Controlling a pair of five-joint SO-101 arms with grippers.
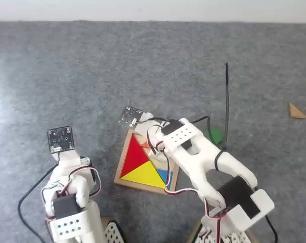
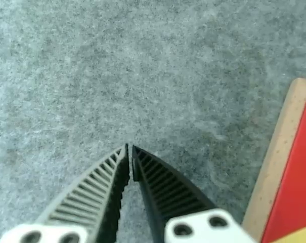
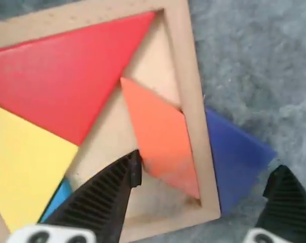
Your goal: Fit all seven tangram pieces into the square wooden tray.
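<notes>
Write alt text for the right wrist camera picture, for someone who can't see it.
The right end effector hangs open over a corner of the wooden tray, which holds a red triangle, a yellow triangle and an orange parallelogram. A dark blue piece lies outside the rim on grey carpet.

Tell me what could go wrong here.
1. The right gripper, open, straddles the rim of the tray: one finger inside, one outside. Closing or lowering could catch the rim and drag the tray.
2. The orange piece lies against the rim beside the inner finger; a nudge might wedge it against the red triangle.
3. The dark blue piece sits outside, tight against the rim, so gripping it cleanly may be hard.
</notes>
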